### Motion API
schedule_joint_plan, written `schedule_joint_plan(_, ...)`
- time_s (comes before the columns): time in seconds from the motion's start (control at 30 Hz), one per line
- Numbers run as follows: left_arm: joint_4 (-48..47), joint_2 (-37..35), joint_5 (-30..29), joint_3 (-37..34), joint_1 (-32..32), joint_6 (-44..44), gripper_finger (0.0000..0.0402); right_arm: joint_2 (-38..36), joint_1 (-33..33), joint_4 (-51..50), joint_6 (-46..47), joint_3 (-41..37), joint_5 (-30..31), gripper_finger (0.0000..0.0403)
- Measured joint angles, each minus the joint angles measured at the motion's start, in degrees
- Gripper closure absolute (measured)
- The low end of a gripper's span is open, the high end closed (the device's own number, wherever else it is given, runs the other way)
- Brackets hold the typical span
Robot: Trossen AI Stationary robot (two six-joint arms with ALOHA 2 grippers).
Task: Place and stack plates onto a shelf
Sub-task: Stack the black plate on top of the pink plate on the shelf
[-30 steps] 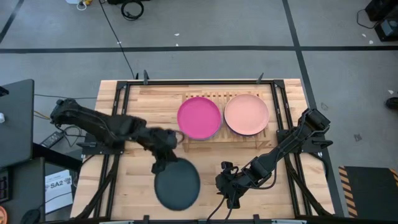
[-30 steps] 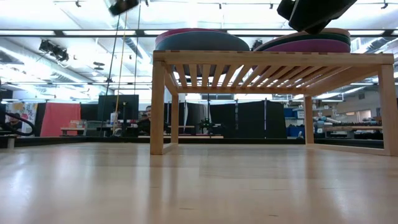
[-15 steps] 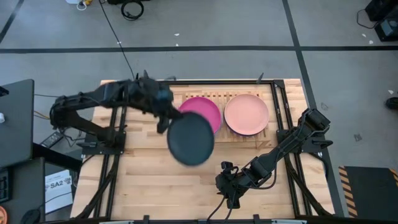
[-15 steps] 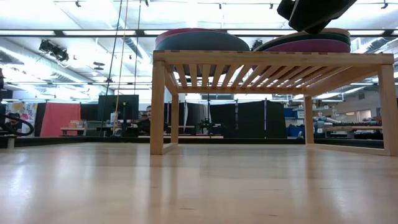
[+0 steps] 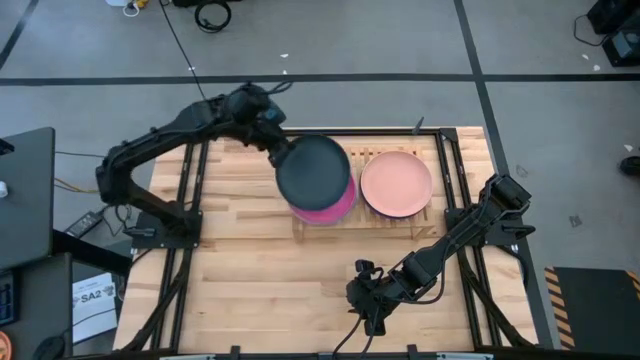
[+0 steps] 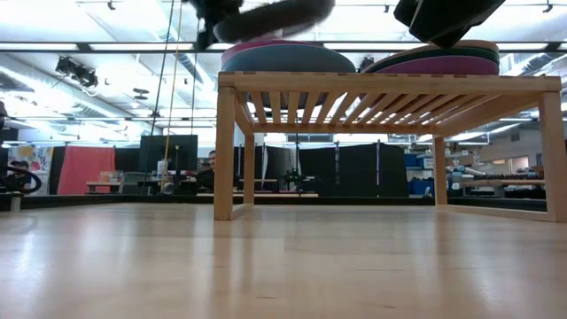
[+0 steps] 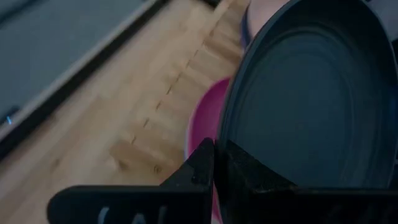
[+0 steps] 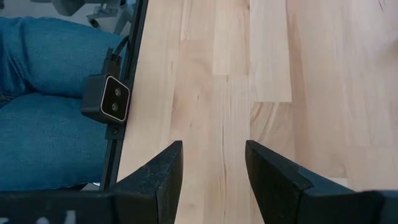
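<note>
Overhead, black plate (image 5: 314, 170) seemingly flat over shelf (image 5: 385, 221).

A grey floor (image 5: 330, 40) surrounds the light wooden table (image 5: 230, 290), crossed by dark tape lines (image 5: 478, 60); black cables (image 5: 210, 14) lie coiled near the far edge of the floor; a black cabinet (image 5: 25, 195) stands beside the table's left side; a yellow-and-black hazard strip (image 5: 557, 300) marks the floor at the right. Beyond the table, long ceiling lights (image 6: 106, 46) run across the hall; a red panel (image 6: 84, 168) and dark screens (image 6: 168, 152) stand at the back.
</note>
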Motion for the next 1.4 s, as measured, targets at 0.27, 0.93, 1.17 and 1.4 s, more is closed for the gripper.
schedule_joint_plan(0.27, -2.7, 8.6, 6.7, 0.0, 2.6, 0.1, 0.0382, 0.0, 0.0, 0.4, 0.0, 0.0, 0.0, 0.0224)
schedule_joint_plan(0.93, -2.5, 13.3, 11.0, 0.0, 2.4, -0.8, 0.038, 0.0, 0.0, 0.7, 0.0, 0.0, 0.0, 0.0224)
schedule_joint_plan(1.17, -2.4, 13.3, 11.0, 0.0, 2.3, -1.2, 0.0356, 0.0, 0.0, 0.7, 0.0, 0.0, 0.0, 0.0224)
schedule_joint_plan(1.4, -1.8, 13.3, 11.0, 0.0, 2.3, 0.7, 0.0331, 0.0, 0.0, 0.7, 0.0, 0.0, 0.0, 0.0224)
